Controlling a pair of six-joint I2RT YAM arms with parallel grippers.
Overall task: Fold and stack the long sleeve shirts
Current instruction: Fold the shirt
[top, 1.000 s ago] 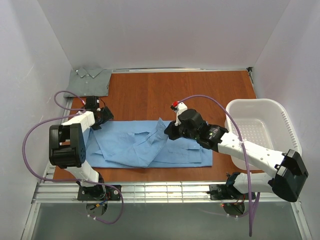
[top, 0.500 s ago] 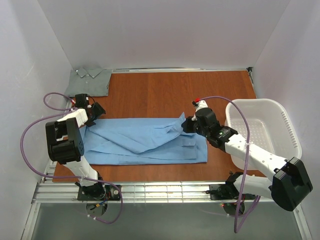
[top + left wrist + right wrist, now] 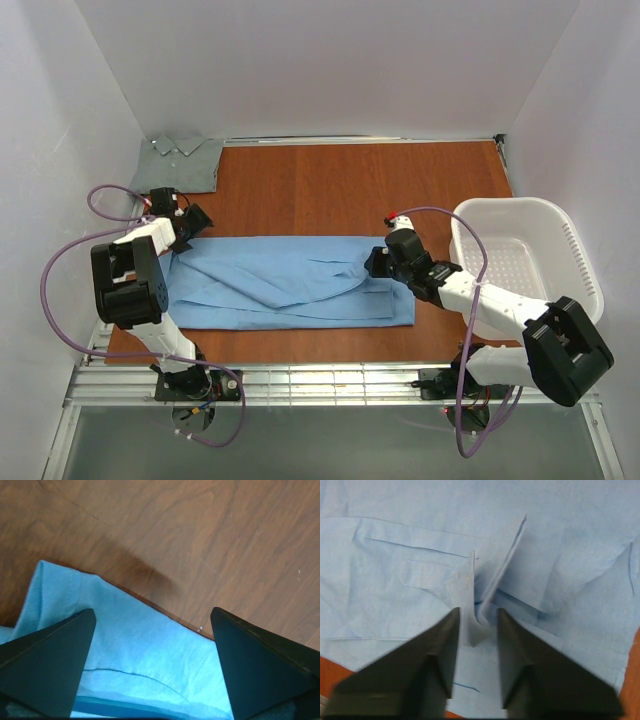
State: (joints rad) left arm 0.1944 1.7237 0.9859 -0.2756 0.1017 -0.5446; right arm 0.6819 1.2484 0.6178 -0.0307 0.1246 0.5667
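Top external view: the light blue shirt lies spread lengthwise on the worktop, reaching from one set of jaws to the other.
Left jaws: wide apart with nothing between them. The shirt's end edge lies just beneath the tips, with bare worktop ahead of them.
Right jaws: almost together but opening, with a raised ridge of blue cloth loose between them. Flat cloth spreads ahead of the tips and to either side.
Other shirt: the grey-green shirt lies in the far corner, beyond the left jaws and apart from the blue one.
Basket: the white laundry basket is on the side of the right jaws away from the shirt, not touching it.
Step in hand: probably straightening the blue shirt before a fold.
Doing it well: lower the pinched ridge close to the worktop before releasing it, so it settles flat instead of tenting. Then part the right jaws further and lift straight up, to avoid dragging cloth.
Risk: thin cloth may cling to a fingertip and pull up a fresh wrinkle.
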